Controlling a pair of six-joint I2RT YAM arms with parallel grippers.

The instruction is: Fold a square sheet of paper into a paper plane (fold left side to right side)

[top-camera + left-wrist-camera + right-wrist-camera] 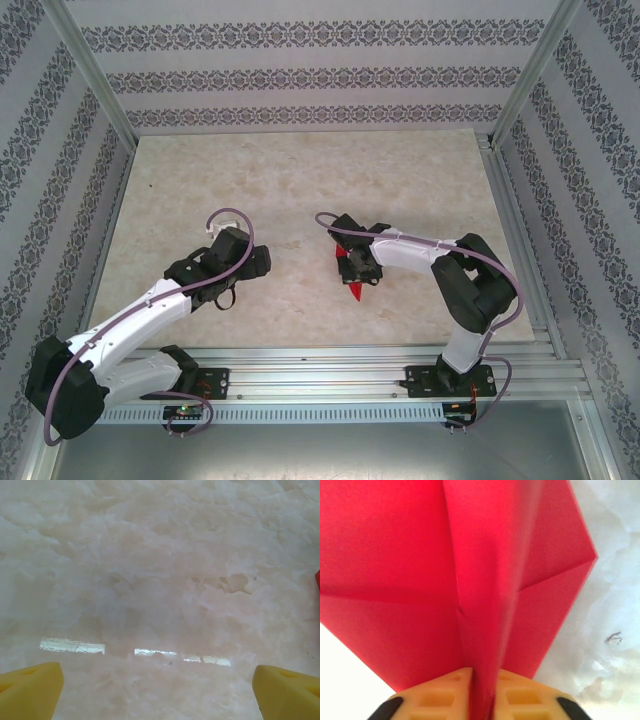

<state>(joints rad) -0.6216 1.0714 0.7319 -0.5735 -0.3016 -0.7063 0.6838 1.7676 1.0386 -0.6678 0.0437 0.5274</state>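
The red paper plane point(352, 280) is a narrow pointed dart lying on the marble table, its tip pointing toward the near edge. My right gripper point(362, 265) is shut on its centre fold. In the right wrist view the paper plane point(470, 570) spreads as two red wings with the crease pinched between the yellow fingers point(445, 695). My left gripper point(232, 292) hovers over bare table to the left, apart from the paper, and its yellow fingertips point(30, 690) stand wide open with nothing between them. A sliver of the red paper plane point(317, 580) shows at the right edge of the left wrist view.
The beige marble tabletop point(300, 180) is bounded by patterned walls on three sides and an aluminium rail point(330, 360) along the near edge where both arm bases are bolted. A metal post point(520, 90) stands at the back right corner.
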